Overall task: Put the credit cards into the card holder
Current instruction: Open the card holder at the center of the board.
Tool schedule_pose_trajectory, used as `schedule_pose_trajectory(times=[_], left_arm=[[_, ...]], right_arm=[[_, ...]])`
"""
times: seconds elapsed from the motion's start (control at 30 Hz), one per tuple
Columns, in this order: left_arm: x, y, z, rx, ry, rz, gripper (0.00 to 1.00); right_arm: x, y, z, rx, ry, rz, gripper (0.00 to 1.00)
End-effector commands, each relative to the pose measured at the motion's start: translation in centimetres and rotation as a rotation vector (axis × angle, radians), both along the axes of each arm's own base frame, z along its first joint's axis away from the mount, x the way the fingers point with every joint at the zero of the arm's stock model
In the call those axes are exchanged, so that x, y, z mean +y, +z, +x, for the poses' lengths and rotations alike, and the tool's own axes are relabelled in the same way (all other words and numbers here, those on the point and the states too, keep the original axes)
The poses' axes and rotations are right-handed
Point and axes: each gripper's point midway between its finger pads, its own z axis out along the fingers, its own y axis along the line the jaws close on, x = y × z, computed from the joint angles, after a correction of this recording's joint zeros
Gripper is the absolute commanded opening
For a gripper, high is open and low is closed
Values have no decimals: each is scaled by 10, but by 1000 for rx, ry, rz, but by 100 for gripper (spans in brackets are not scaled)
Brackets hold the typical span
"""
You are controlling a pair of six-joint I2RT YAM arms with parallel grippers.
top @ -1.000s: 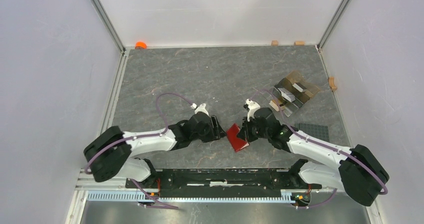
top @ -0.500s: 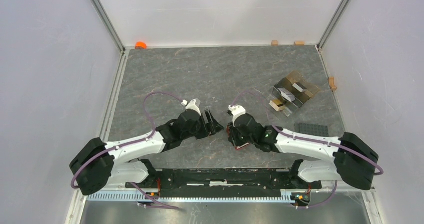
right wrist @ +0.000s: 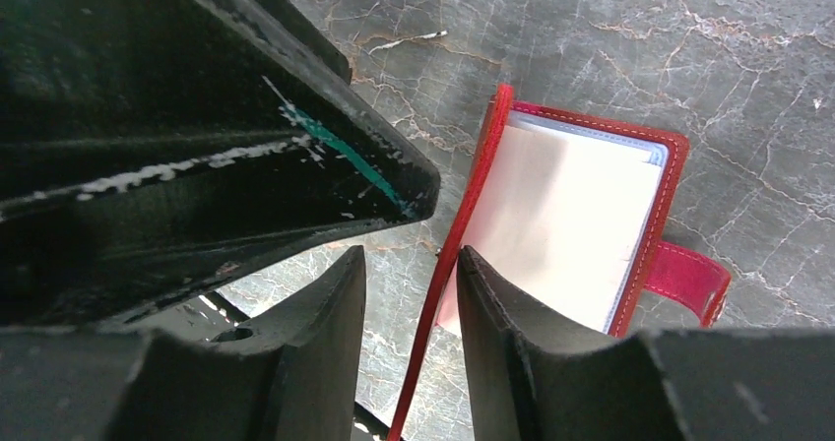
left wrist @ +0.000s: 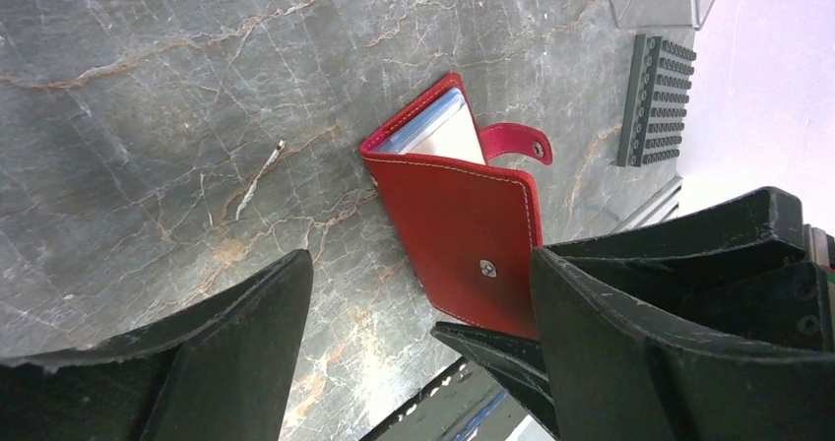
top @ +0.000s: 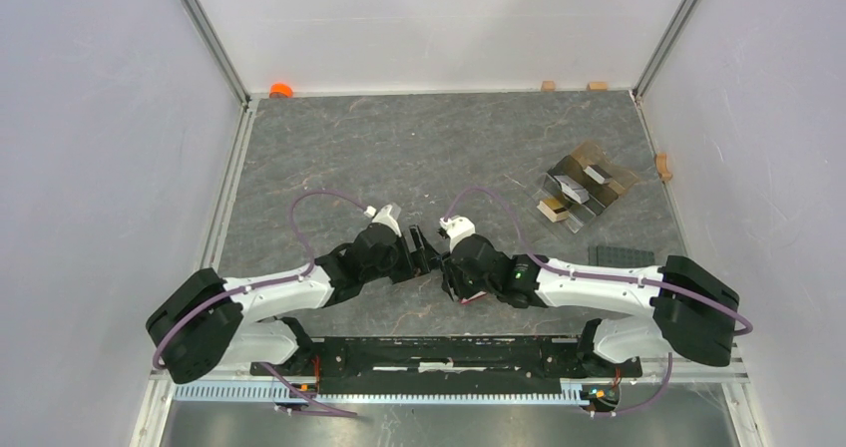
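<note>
The left gripper (left wrist: 418, 264) hangs wide apart over the holder (left wrist: 463, 224); the right gripper (right wrist: 411, 259), jaws parted, straddles the cover (right wrist: 471, 193) and should pinch squarely before lifting.

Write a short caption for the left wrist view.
Open left hand framing the red card holder on the grey table.
</note>
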Motion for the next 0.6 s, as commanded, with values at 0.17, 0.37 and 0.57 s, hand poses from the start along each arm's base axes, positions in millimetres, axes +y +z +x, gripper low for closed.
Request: schedule_pose_trajectory(times=[0.17, 0.37, 0.57], left_arm=[[-17, 6, 2, 11, -17, -102, 87], [-5, 20, 2, -20, 22, -100, 91], [-3, 21, 1, -25, 18, -93, 95]], right_arm=[[17, 14, 5, -37, -8, 55, 45], [18, 18, 4, -55, -7, 50, 46], [23, 20, 0, -65, 8, 56, 46]])
